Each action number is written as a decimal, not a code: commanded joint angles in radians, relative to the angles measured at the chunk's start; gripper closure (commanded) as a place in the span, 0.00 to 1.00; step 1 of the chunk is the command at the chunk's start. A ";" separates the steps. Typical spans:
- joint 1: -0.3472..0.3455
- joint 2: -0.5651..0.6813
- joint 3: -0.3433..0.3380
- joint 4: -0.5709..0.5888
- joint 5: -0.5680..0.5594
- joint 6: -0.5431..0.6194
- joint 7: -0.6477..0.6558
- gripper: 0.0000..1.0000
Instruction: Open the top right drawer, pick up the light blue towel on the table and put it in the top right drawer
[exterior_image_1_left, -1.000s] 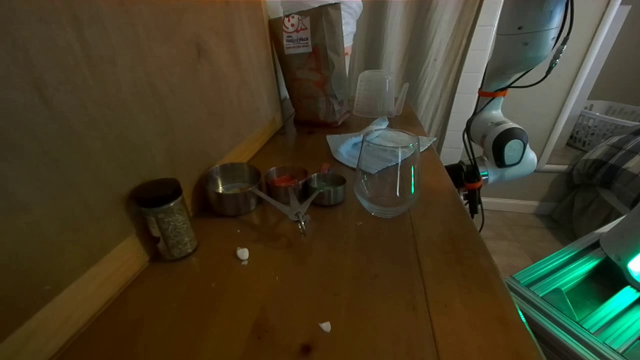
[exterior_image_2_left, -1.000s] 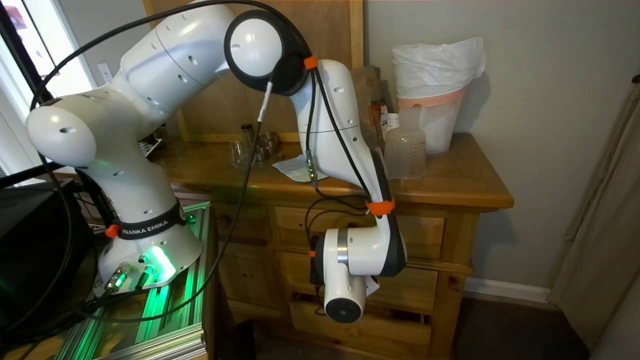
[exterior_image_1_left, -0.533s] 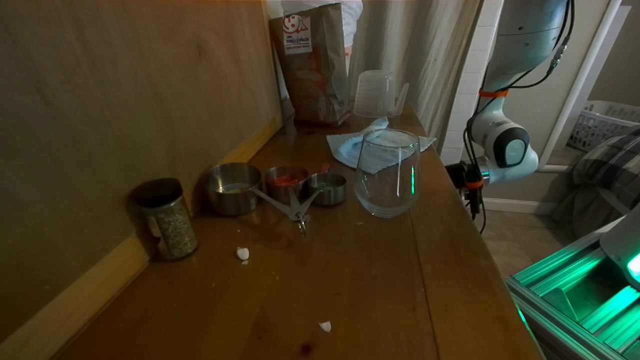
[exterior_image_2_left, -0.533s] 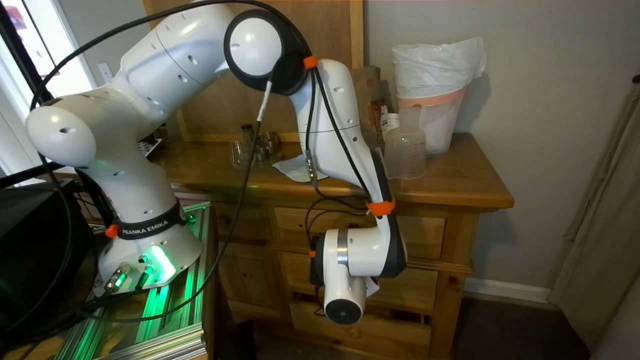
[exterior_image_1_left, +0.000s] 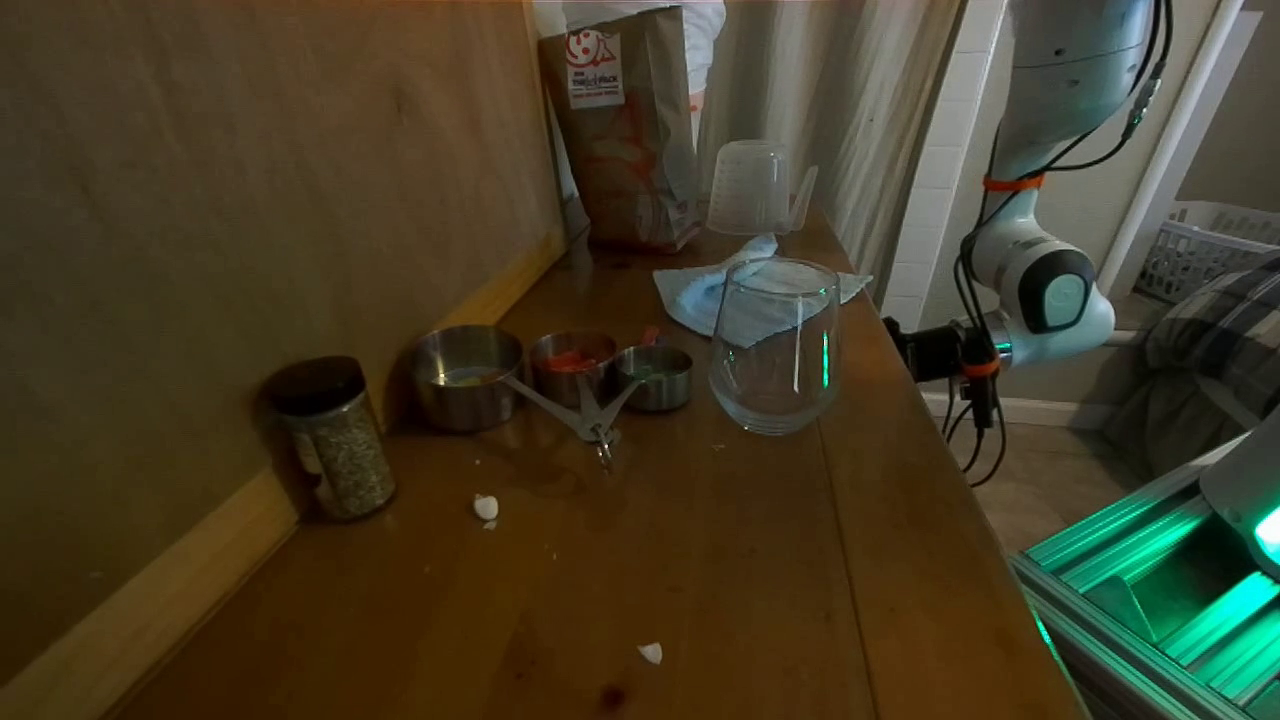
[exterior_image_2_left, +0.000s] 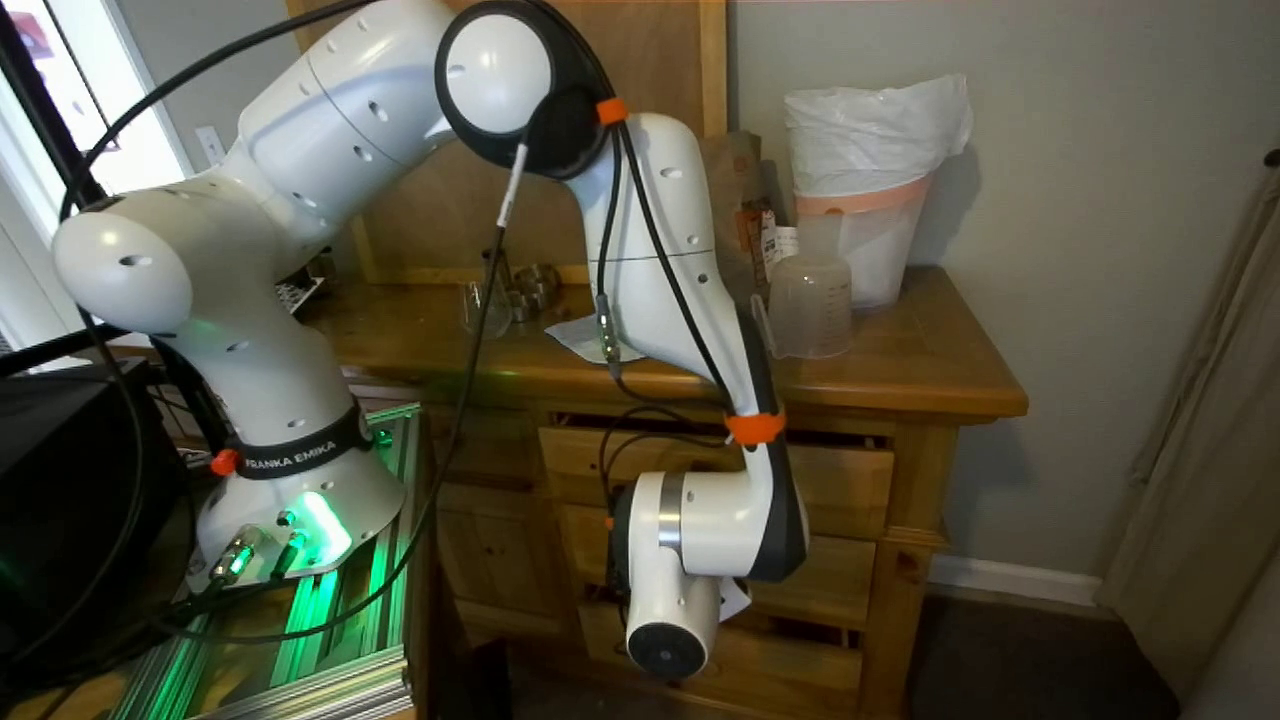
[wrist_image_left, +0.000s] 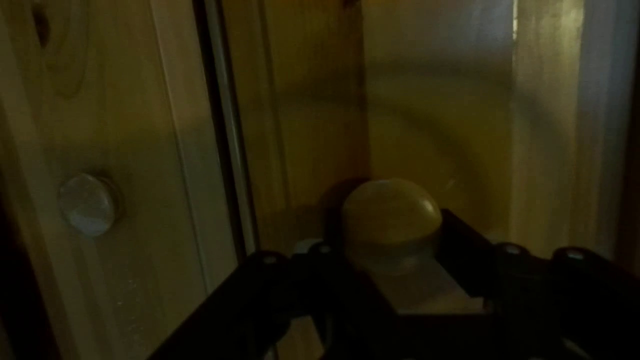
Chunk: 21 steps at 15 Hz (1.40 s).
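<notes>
Wood, a rounded knob (wrist_image_left: 392, 210), fills the hand (wrist_image_left: 389, 234) in the wrist view, which looks clamped on it from both sides; I take it to be the knob of the top right drawer (exterior_image_2_left: 840, 485), though in an exterior view the arm (exterior_image_2_left: 640, 230) hides the contact. A dark gap along that drawer's top edge shows it slightly out. Above and back from the drawer front, on the desk (exterior_image_1_left: 700, 550), the light blue towel (exterior_image_1_left: 690, 290) lies loosely spread with no clear long axis. So the jobs run opposite ways: opening the drawer calls for a straight draw outward, away from the towel; reaching the towel would then mean letting go, rising and going back over the drawer. The clear glass (exterior_image_1_left: 770, 390) stands near the towel, likewise back from the drawer front, so that reach could knock it.
</notes>
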 joint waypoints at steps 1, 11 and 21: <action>-0.011 -0.065 -0.058 -0.068 -0.024 -0.015 -0.029 0.76; -0.042 -0.168 -0.175 -0.136 -0.100 0.001 -0.059 0.76; 0.003 -0.303 -0.178 -0.231 -0.180 0.058 -0.099 0.00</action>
